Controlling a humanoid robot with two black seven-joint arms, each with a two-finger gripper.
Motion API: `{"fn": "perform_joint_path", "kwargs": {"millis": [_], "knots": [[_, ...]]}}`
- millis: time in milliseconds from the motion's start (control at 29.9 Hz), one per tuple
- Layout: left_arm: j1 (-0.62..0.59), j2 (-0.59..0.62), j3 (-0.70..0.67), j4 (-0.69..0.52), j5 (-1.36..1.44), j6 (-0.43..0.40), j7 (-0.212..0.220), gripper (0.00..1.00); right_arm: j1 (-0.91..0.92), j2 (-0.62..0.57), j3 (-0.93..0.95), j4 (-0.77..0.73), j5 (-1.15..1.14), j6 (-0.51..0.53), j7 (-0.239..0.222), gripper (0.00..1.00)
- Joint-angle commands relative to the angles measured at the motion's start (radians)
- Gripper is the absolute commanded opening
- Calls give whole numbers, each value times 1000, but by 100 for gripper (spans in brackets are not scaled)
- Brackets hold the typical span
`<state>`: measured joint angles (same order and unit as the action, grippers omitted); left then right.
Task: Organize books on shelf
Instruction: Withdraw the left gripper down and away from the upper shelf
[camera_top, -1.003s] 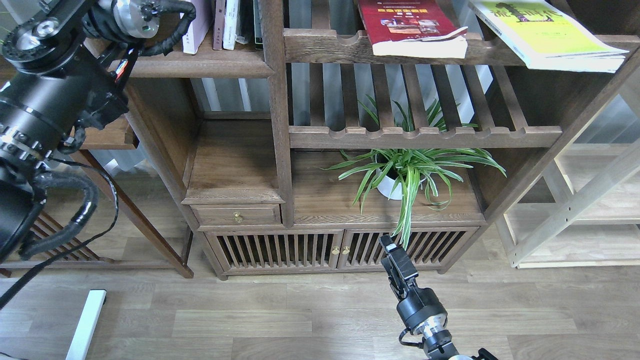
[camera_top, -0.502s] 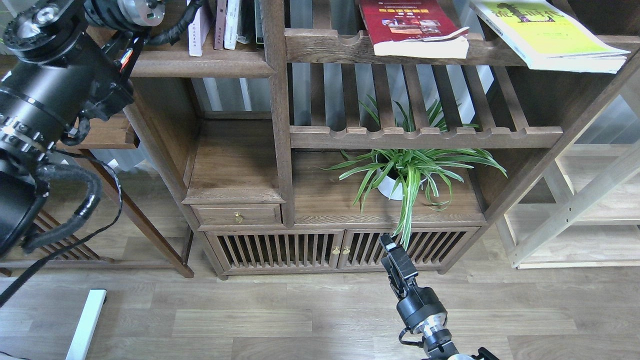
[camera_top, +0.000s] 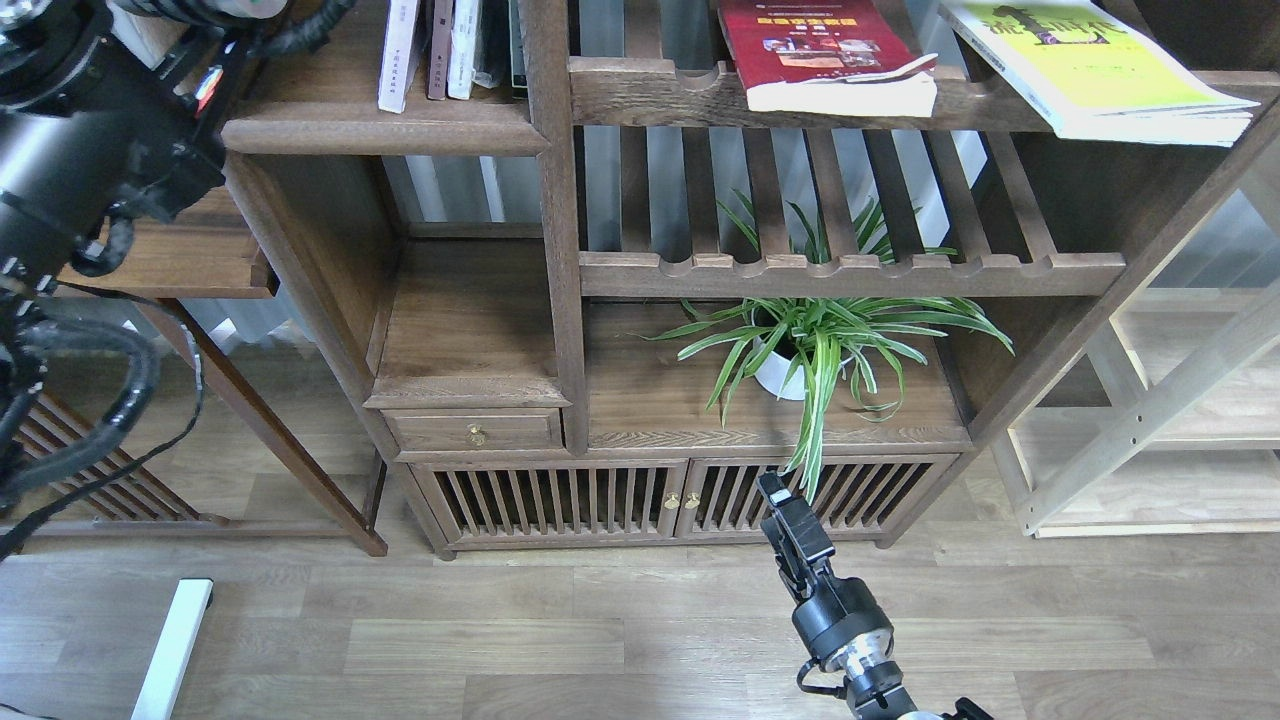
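Low down, right hand (camera_top: 772, 492) empty, fingers indistinct

We look to be in a home living room or study: a dark wooden display cabinet (camera_top: 560, 300) with slatted doors (camera_top: 555, 500) and a small drawer (camera_top: 475, 432) holds books (camera_top: 825, 55) and a potted spider plant (camera_top: 810, 345), standing on wood-plank flooring (camera_top: 500, 630) beside a pale wooden shelving unit (camera_top: 1150, 420).

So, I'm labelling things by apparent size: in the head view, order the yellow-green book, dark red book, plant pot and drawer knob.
1. Yellow-green book
2. Dark red book
3. Plant pot, leaves partly hiding it
4. Drawer knob

Both books are cropped, so their order is unsure.
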<state>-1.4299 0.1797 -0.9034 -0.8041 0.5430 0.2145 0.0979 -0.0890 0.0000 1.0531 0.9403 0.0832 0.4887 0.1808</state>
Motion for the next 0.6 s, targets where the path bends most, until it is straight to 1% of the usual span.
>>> {"fn": "perform_joint_path", "kwargs": {"millis": [0, 100, 234, 468, 535, 568], "knots": [[48, 61, 0, -101, -1, 8, 8, 44, 0, 0, -1, -1, 0, 0, 0, 99], [95, 109, -2, -183, -2, 9, 16, 44, 0, 0, -1, -1, 0, 0, 0, 99], [170, 170, -9, -326, -2, 23, 20, 44, -1, 0, -2, -5, 0, 0, 0, 99], [275, 195, -80, -496, -5, 28, 22, 45, -3, 0, -5, -8, 0, 0, 0, 99], [310, 198, -118, -540, -5, 28, 26, 47, -8, 0, -4, -8, 0, 0, 0, 99], [331, 201, -136, -552, -5, 26, 28, 51, -17, 0, -4, -8, 0, 0, 0, 99]]}}
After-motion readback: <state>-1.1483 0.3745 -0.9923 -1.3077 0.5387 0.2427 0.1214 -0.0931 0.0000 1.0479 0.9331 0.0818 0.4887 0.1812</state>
